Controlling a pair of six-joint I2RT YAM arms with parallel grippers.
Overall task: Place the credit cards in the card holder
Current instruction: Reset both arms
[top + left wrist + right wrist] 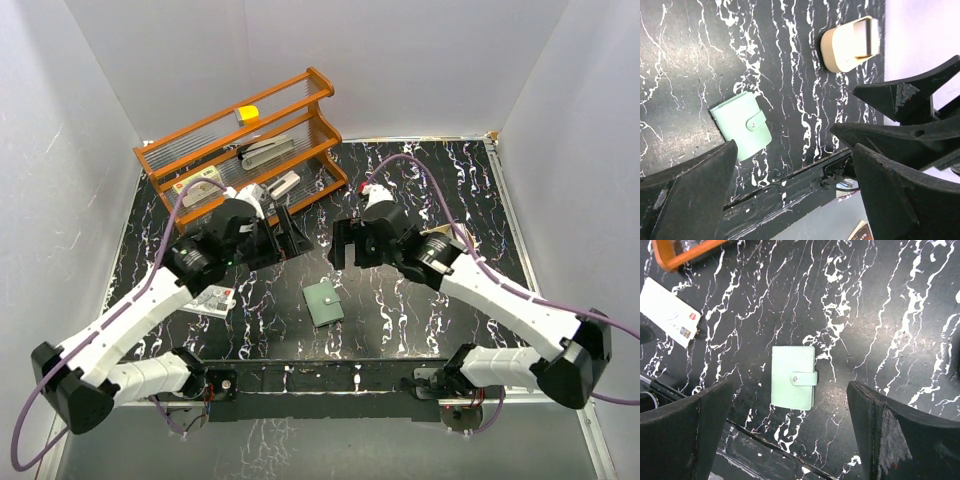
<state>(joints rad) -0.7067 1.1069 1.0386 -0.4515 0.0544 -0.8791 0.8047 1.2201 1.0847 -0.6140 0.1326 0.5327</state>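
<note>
Card holder [323,302]: green, folded shut with its strap snapped over the right edge. It lies flat on the black marbled tabletop [400,320], toward the near edge and roughly midway between the two arms. Nothing touches it.

Flat packaging [213,300]: whitish with small red and dark print. It lies flat on the tabletop to the left of the holder, apart from it and just beside the left forearm. How many pieces there are cannot be told.

Left gripper [285,235]: jaws spread wide and empty. It sits above the tabletop, behind and to the left of the holder.

Right gripper [345,245]: jaws also spread wide and empty. It faces the left gripper from the other side. The right wrist view looks straight down on the holder, which shows between the two fingers without contact.

Orange rack [240,140]: stands at the back left and holds several small items.

Tan tray [850,44]: seen in the left wrist view and partly behind the right arm in the top external view, with something pale in it, well apart from the holder.
</note>
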